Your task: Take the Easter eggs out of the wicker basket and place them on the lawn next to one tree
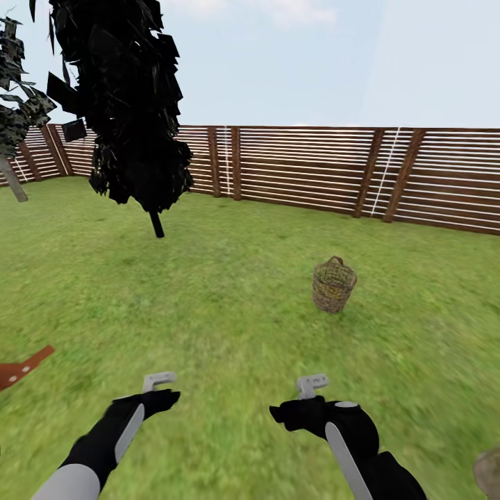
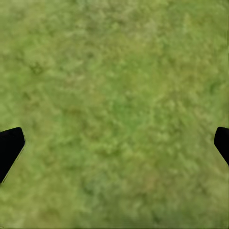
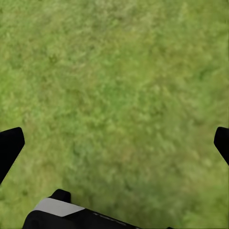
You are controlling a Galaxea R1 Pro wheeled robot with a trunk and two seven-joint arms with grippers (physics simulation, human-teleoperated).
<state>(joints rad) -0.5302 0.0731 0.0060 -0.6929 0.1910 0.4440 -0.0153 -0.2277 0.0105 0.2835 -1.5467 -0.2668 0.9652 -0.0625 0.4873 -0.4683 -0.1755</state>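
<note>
Head view alone shows wicker basket (image 1: 333, 285) — wrists, lawn (image 2: 114, 95).

surface: the lawn (image 1: 229, 298), mottled green grass, flat, running to a brown slat fence (image 1: 312, 170) at the far side
basket: the wicker basket (image 1: 333, 285) stands upright on the grass, right of centre, mid-distance
tree: a dark narrow tree (image 1: 132, 104) rises from the grass, far left

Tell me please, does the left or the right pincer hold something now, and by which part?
Nothing is held. The left pincer and right pincer are open over bare green grass lawn; the round tan wicker basket stands apart, ahead.
</note>
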